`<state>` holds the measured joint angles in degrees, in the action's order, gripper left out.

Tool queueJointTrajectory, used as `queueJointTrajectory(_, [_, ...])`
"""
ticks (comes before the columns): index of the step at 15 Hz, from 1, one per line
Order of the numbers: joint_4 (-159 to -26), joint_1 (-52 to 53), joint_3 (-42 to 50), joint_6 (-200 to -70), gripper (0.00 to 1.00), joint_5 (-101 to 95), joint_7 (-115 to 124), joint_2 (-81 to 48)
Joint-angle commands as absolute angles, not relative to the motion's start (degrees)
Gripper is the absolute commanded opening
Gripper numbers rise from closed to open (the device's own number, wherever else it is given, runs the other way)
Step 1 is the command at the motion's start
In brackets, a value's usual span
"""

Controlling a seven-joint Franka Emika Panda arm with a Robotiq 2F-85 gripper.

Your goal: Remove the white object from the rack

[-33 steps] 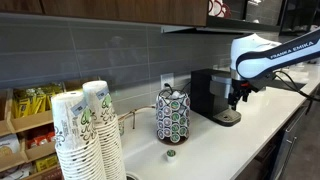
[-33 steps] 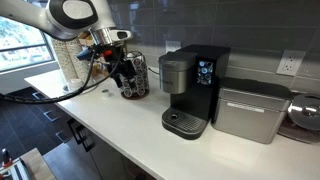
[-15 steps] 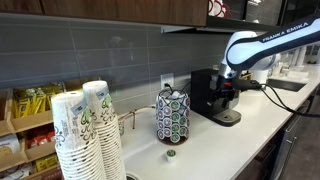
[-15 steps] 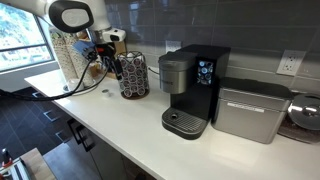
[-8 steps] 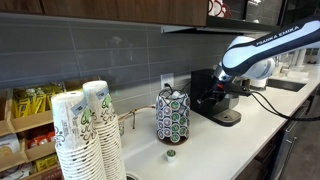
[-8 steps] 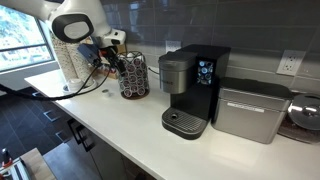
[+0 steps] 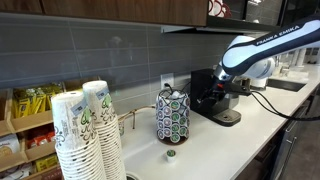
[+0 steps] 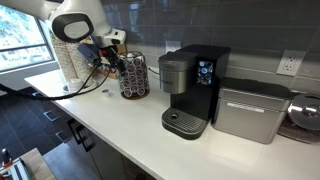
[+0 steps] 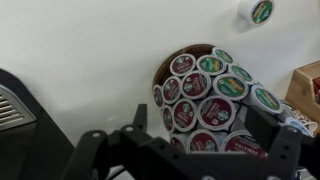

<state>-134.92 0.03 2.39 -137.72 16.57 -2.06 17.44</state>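
The claw (image 9: 185, 152) hangs released, jaws spread wide, with the rack (image 9: 205, 95) just ahead of it. The white object (image 7: 175, 94) seems to sit atop the rack, near the claw but apart from it.

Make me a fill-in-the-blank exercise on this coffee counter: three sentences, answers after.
1. Of the rack and the coffee machine, the ___ stands nearer the stacked paper cups.
2. One loose pod with a ___ top lies on the counter in front of the rack.
3. In the wrist view the gripper faces the rack with its jaws ___.
Missing words: rack; green; open.
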Motion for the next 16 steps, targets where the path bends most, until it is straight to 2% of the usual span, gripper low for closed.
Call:
queueJointTrajectory(1, [-134.85, 0.36, 2.71, -137.63, 1.0, 16.36, -1.9, 17.45])
queueJointTrajectory(5, [-135.66, 1.1, 3.58, -138.94, 1.0, 20.37, -2.12, 17.14])
queueJointTrajectory(16, [-138.14, 5.52, 6.79, -147.17, 1.0, 47.1, -15.11, 17.0])
